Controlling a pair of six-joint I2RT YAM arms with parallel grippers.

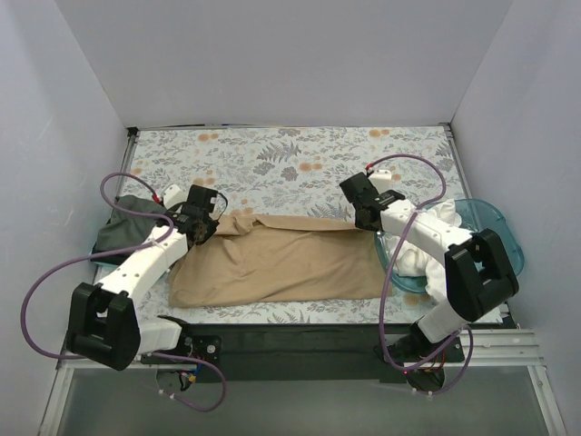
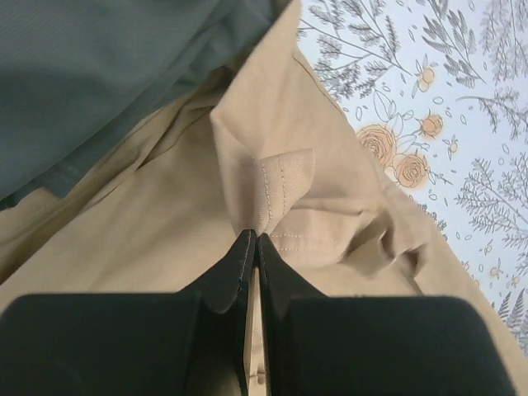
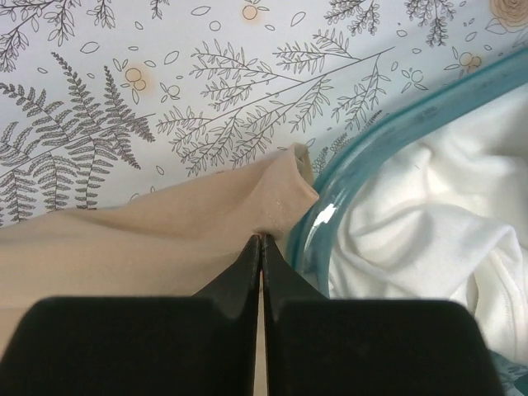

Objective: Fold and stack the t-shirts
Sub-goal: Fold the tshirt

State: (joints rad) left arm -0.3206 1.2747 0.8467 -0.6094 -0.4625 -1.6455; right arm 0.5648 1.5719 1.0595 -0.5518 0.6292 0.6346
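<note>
T-shirt, tan — left claw, right claw pinch seemingly its corners.

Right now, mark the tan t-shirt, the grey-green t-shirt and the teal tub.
tan t-shirt (image 1: 272, 263): top view, middle of its spread-out body.
grey-green t-shirt (image 2: 99, 74): left wrist view, smooth upper-left area of cloth.
teal tub (image 1: 504, 227): top view, bare wall on its right side.
</note>
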